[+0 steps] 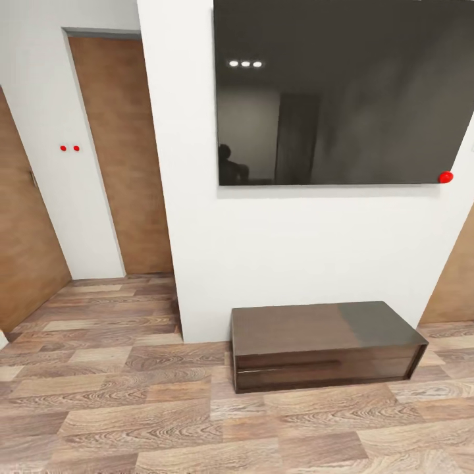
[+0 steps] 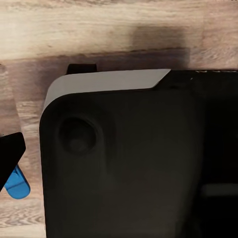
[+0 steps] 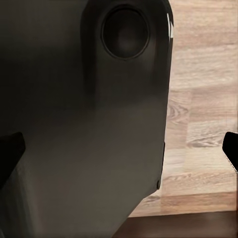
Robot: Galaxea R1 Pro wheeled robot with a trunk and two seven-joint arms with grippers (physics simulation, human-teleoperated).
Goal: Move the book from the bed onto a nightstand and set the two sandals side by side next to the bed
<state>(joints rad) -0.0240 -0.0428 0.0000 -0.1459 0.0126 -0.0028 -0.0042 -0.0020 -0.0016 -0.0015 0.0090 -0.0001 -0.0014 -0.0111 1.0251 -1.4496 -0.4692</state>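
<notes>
The bed, the book and the nightstands are out of view. A small bright blue rounded piece (image 2: 18, 184) shows over the wood floor, partly behind a dark fingertip (image 2: 11, 153) of my left gripper (image 2: 119, 161); it may be the end of a sandal, though I cannot tell for sure. That fingertip sits far out at the picture's edge, so the jaws stand wide, and the other fingertip is lost against my dark base. My right gripper (image 3: 119, 156) is open, with a fingertip (image 3: 10, 153) at each side edge and nothing between them.
Ahead, a white wall carries a large black TV (image 1: 342, 92), with a low dark TV bench (image 1: 326, 345) on the wood-plank floor (image 1: 118, 408) below it. Brown doors (image 1: 122, 158) stand at the left. My dark base (image 2: 139, 163) lies under both wrist cameras.
</notes>
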